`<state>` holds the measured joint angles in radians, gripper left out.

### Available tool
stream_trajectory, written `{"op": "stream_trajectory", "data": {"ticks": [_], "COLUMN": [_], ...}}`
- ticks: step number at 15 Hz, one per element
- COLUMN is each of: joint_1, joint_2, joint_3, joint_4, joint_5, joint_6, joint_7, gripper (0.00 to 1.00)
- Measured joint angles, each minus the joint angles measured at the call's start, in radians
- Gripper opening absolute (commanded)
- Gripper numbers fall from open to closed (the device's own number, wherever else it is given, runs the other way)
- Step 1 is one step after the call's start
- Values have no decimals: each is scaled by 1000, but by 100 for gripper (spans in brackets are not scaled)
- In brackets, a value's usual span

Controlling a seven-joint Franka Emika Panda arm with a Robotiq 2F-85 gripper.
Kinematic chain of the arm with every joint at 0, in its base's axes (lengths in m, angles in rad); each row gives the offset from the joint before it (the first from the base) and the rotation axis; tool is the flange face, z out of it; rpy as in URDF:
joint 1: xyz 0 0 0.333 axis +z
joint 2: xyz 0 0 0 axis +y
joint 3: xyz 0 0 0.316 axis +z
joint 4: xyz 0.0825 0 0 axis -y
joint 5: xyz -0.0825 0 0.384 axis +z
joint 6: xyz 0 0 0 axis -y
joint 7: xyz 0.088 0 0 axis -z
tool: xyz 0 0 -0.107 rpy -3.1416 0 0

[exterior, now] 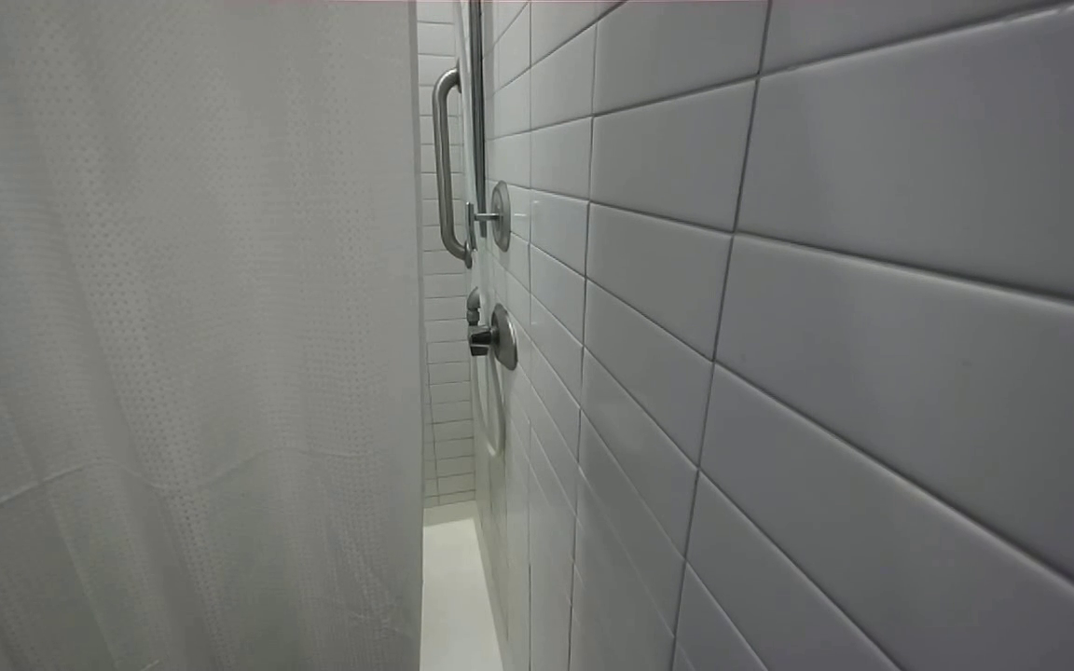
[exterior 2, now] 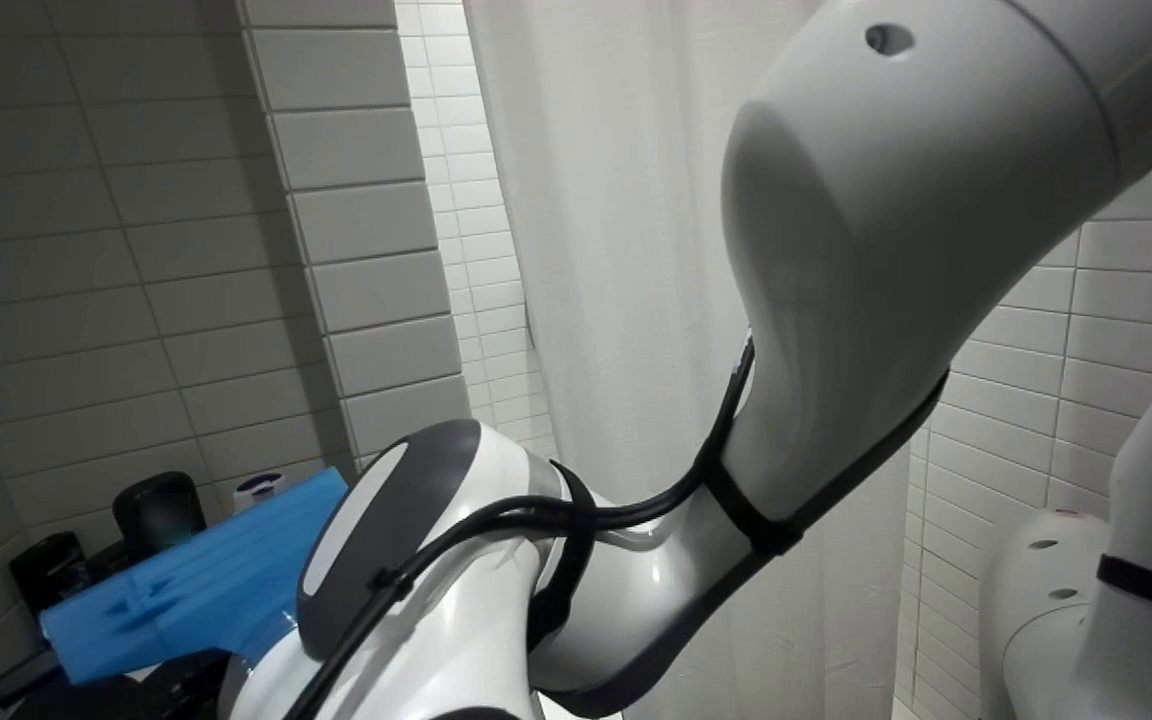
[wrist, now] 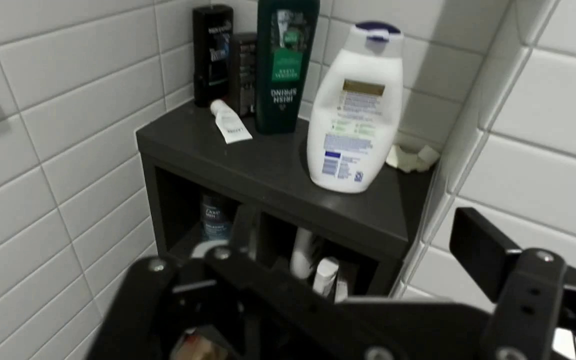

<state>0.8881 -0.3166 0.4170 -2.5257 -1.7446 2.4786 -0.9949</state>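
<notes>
One tall white bottle (wrist: 355, 117) stands on a dark shelf (wrist: 273, 162) ahead of my tool (wrist: 363, 235), whose fingers (wrist: 483, 252) stand wide apart. Farther from the tool, leftward in the wrist view, I see a green bottle (wrist: 288, 70), a black bottle (wrist: 212, 55) and a small white tube (wrist: 232, 124) lying flat.

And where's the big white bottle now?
In the wrist view, the big white bottle stands right of centre atop the dark shelf unit, the green bottle to its left.
</notes>
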Motion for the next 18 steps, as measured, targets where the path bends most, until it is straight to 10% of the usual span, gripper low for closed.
{"op": "stream_trajectory", "data": {"ticks": [18], "joint_1": [197], "joint_2": [-13], "joint_3": [100], "joint_4": [-22], "joint_5": [711], "joint_6": [-184], "joint_7": [157], "gripper": [100]}}
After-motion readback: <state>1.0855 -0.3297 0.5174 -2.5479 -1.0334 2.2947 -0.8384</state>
